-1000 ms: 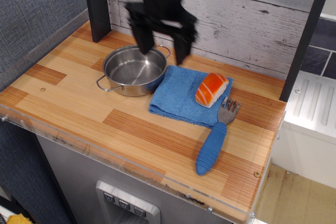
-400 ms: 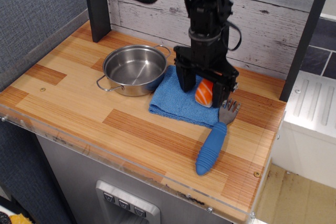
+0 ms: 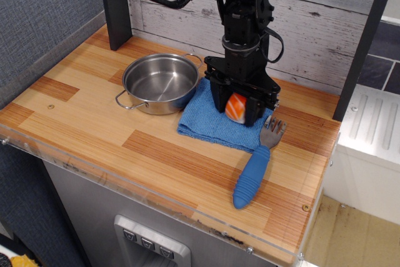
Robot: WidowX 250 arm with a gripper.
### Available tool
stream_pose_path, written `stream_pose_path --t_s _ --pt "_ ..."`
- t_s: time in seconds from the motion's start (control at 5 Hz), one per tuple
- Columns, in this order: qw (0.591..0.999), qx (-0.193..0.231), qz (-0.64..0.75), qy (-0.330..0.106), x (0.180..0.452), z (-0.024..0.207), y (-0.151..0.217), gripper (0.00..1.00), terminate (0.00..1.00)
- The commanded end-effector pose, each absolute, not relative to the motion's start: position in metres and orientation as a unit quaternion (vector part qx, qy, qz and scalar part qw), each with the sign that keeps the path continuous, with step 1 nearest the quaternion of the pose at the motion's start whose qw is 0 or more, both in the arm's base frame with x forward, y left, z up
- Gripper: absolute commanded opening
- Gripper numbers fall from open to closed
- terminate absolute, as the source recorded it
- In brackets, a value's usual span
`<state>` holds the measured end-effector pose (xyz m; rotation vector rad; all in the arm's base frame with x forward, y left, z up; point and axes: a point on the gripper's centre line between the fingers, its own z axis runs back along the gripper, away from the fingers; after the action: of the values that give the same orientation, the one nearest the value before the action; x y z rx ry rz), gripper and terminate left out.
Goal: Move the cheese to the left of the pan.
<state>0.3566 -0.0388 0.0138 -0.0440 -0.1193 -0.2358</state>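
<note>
The cheese [image 3: 235, 106], a small orange block with white stripes over a white base, sits on the blue cloth [image 3: 206, 123] to the right of the pan. My gripper [image 3: 237, 108] reaches down from above and its two black fingers [image 3: 219, 99] press against both sides of the cheese, so it is shut on it. The cheese still rests low on the cloth. The pan [image 3: 159, 82], a shiny round steel pot with two wire loop handles, stands empty left of the cloth, apart from the gripper.
A blue-handled fork [image 3: 254, 170] lies right of the cloth, tines near my gripper. A dark post [image 3: 115, 7] stands at the back left, a grey plank wall behind. Bare wood counter [image 3: 69, 98] lies left of the pan. The counter's front edge has a clear lip.
My gripper swung from above the pan over to the cheese, came down around it, and its fingers have closed in on the cheese, which has turned a little.
</note>
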Motion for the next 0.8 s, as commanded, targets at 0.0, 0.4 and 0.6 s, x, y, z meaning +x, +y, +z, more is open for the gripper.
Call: stream_pose_path --t_s 0.0,0.4,0.6 --pt "0.985 -0.05 -0.099 -0.135 0.359 0.08 -0.019 0.0 0.0" --pt "0.989 -0.017 -0.006 -0.146 0.303 0.125 0.077 0.0 0.0" --pt "0.995 -0.01 -0.039 -0.09 0.277 0.095 0.128 0.0 0.0"
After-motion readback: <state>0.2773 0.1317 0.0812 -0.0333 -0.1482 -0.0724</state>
